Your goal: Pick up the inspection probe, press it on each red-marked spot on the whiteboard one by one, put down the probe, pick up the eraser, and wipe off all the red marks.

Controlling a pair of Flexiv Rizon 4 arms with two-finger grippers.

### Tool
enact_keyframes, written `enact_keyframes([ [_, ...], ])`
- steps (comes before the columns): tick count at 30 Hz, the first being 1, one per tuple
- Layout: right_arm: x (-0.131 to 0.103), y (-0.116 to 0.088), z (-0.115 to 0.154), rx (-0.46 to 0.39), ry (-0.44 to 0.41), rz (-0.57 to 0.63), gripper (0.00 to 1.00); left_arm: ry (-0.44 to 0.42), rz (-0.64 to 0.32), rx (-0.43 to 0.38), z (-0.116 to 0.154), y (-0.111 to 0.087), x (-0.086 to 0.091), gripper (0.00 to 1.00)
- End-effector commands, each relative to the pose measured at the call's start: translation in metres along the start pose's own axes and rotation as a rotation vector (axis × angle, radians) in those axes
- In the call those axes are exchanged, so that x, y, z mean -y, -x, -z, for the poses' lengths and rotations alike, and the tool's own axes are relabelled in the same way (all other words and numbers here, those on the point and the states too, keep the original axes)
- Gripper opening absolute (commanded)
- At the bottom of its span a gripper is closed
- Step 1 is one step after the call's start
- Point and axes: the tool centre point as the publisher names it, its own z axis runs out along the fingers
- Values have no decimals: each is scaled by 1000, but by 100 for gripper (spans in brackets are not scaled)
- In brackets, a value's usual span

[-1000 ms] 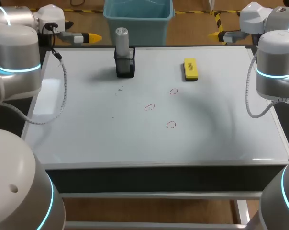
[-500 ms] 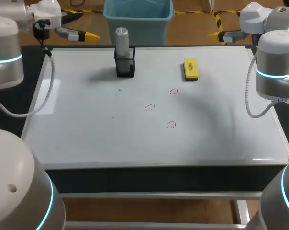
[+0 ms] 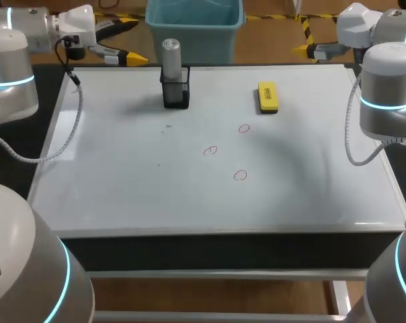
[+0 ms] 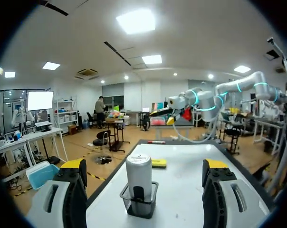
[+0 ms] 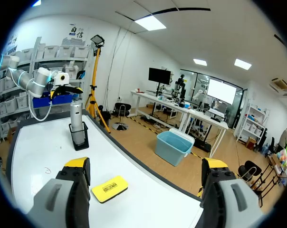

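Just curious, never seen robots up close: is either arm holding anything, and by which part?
Nothing is held. The left gripper and right gripper are both open; the grey cylindrical probe stands in its black holder.

The left arm [image 3: 11, 74] and right arm [image 3: 388, 87] are rounded silver-grey segments with glowing cyan rings [image 3: 388, 104] at the joints. White wrist housings [image 3: 78, 20] trail pale looped cables [image 3: 72, 128]. The left end effector [image 4: 143, 164] and right end effector [image 5: 146, 164] have light grey fingers [image 4: 53, 204], black inside and capped bright yellow.

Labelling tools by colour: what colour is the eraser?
The eraser is yellow; the right wrist view shows it best.
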Motion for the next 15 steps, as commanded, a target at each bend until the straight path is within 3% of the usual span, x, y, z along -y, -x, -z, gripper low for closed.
enact_keyframes([
  [1,0,0,0,-1,-1,0,100,-9,10,-65,-12,2,-7,100],
  [15,0,0,0,-1,-1,0,100,-67,-1,-113,-43,5,-29,100],
])
